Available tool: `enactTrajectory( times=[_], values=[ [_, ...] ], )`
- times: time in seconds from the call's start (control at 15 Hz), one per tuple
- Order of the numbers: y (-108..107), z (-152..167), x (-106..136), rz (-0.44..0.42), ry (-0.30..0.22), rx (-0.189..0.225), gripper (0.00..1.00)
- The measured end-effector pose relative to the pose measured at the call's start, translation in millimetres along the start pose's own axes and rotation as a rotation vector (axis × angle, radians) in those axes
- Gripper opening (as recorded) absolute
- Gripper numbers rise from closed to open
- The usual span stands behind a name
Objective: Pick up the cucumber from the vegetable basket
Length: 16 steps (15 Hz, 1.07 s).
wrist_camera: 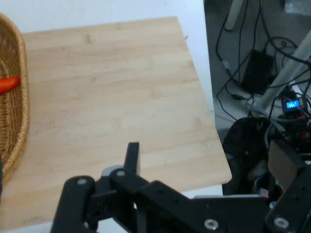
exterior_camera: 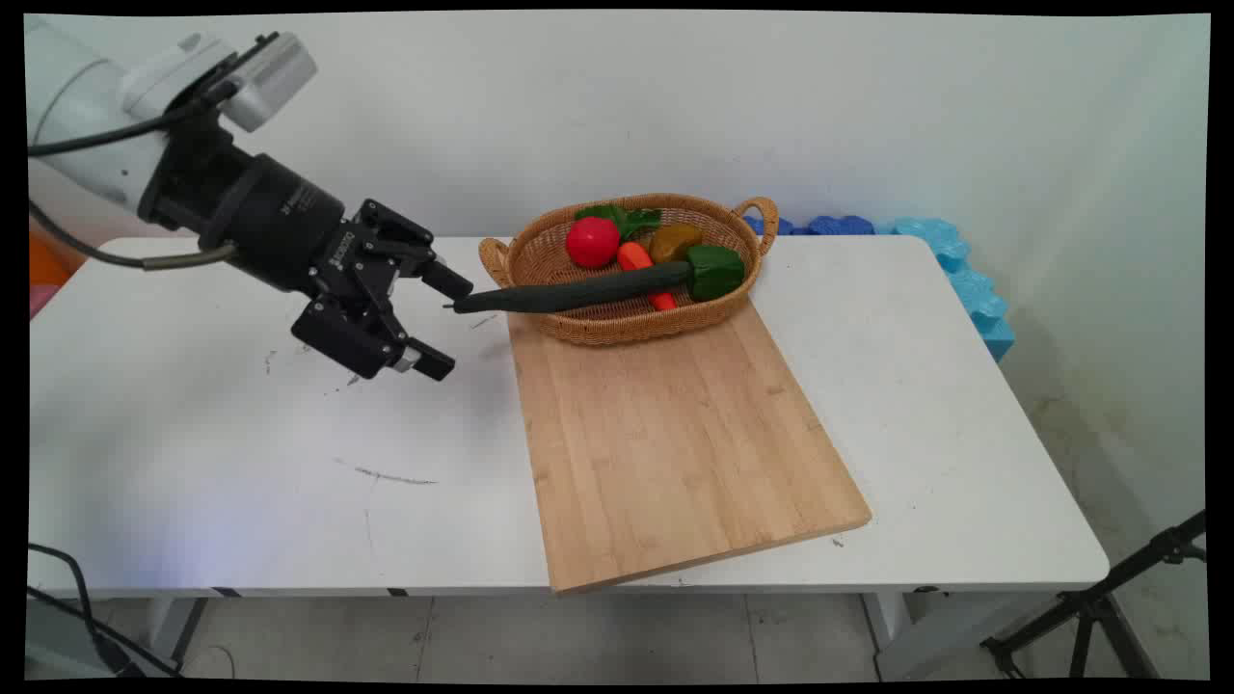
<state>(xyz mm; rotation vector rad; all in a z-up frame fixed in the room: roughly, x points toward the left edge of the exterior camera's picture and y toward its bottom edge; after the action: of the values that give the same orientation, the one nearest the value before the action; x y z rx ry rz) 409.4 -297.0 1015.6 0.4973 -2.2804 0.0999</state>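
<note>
Cucumber (exterior_camera: 578,289), long, dark and smooth, juts over the woven wicker basket (exterior_camera: 540,253) rim; its tip lies at three o'clock from my gripper (exterior_camera: 442,323), whose fingers gape wide, holding nothing, beside the wooden board (exterior_camera: 665,434).

Gripper (exterior_camera: 445,323) angled sideways, jaws apart (widely)

basket (exterior_camera: 617,323) on board's (exterior_camera: 675,443) far end
</note>
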Motion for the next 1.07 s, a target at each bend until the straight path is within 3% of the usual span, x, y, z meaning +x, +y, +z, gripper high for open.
enactTrajectory(
  times=[0.33,0.67,1.07],
  values=[
    [-13.9,4.8,24.9,-0.058,-0.023,0.036,1.0],
    [-53.7,17.8,52.8,-0.122,-0.056,0.128,1.0],
    [-96.9,49.9,68.5,-0.227,-0.116,0.222,1.0]
  ],
)
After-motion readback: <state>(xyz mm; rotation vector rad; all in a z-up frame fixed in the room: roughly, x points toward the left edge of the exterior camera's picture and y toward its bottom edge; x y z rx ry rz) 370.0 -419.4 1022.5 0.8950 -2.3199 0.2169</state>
